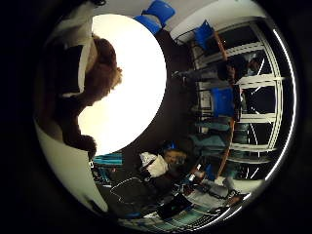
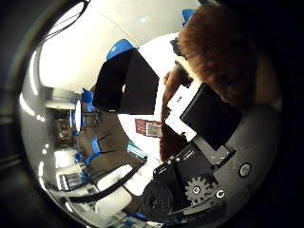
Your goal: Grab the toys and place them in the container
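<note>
While the hand point(image 2: 204, 142) curled round a brown plush toy point(image 2: 223, 52), its fingers hid only part of the toy; a black container point(image 2: 126, 83) stood on the white table point(image 1: 131, 83).

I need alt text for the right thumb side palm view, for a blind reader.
A brown furry toy sits close against the palm, with the hand and its white and black fingers curled around it. Behind stands a black container on a white table.
</note>
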Robot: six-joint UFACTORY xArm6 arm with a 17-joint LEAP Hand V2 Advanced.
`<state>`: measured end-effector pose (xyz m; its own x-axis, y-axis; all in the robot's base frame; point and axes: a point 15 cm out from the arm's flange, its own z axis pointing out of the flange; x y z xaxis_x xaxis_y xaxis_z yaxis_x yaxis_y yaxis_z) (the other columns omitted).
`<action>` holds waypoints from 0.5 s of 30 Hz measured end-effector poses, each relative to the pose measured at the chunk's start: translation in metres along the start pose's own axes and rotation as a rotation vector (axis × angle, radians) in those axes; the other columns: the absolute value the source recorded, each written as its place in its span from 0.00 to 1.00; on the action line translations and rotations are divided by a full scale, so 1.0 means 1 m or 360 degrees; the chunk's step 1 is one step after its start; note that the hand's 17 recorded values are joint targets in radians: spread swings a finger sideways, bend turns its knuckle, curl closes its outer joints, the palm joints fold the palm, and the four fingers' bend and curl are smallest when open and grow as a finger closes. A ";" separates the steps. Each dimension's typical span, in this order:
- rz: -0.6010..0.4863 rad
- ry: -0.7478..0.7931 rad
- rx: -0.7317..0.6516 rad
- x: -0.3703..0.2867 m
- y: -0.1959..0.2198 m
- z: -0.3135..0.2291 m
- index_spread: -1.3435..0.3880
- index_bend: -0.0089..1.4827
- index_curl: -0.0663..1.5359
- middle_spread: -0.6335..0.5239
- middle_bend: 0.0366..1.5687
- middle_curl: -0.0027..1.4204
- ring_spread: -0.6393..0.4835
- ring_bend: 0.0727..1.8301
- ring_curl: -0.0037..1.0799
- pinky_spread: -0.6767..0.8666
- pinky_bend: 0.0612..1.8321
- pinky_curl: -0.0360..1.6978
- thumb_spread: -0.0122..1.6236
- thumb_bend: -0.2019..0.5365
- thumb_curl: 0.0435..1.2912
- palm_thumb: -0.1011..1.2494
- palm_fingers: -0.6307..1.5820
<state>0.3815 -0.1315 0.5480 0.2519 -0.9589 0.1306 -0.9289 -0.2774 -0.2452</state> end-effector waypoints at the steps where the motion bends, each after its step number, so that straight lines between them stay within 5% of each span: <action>1: -0.0010 -0.0009 0.0043 -0.008 -0.002 -0.009 0.66 0.77 0.54 0.45 0.89 0.51 0.35 0.69 0.80 0.31 0.61 0.69 0.67 0.26 0.50 0.84 0.79; 15: -0.0196 -0.0217 0.0393 -0.149 -0.054 -0.070 0.66 0.77 0.54 0.45 0.89 0.51 0.35 0.69 0.80 0.29 0.60 0.70 0.65 0.26 0.51 0.84 0.79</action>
<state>0.3748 0.0303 0.6087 0.4080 -0.9117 0.0478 -0.7994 -0.3820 -0.4637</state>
